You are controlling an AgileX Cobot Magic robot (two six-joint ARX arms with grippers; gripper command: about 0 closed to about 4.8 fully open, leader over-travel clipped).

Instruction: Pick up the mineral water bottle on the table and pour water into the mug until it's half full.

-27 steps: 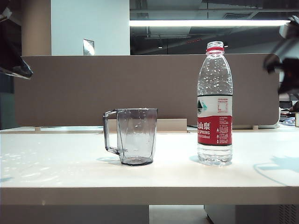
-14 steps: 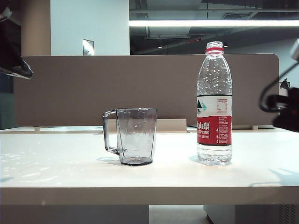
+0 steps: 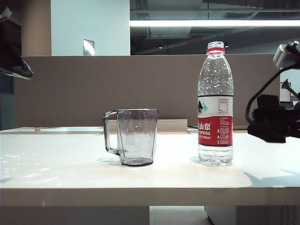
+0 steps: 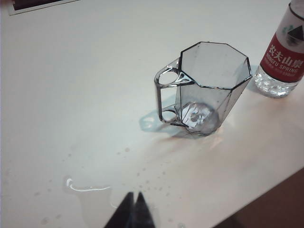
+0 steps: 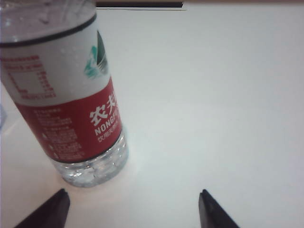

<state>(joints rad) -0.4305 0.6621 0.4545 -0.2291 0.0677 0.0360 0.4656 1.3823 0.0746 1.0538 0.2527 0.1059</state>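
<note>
The mineral water bottle [image 3: 215, 108] stands upright on the white table [image 3: 56, 164], right of the middle, uncapped, with a red neck ring and a red-and-white label. The smoky-grey faceted mug [image 3: 136, 137] stands left of it, handle pointing left. My right gripper [image 3: 253, 127] hovers level just right of the bottle, apart from it. In the right wrist view its jaws [image 5: 133, 197] are open and the bottle [image 5: 61, 109] stands ahead of them, nearer one finger. My left gripper [image 4: 134, 197] is shut and empty, high over the table, with the mug [image 4: 204, 85] and bottle [image 4: 285, 57] beyond it.
A thin puddle and droplets of spilled water [image 4: 90, 190] lie on the table under the left gripper. A brown partition panel [image 3: 70, 89] runs along the table's far edge. A dark part of the left arm [image 3: 14, 65] shows at the upper left.
My right gripper has come down from the upper right corner and moved left towards the bottle. Bottle, mug and left arm have not moved.
</note>
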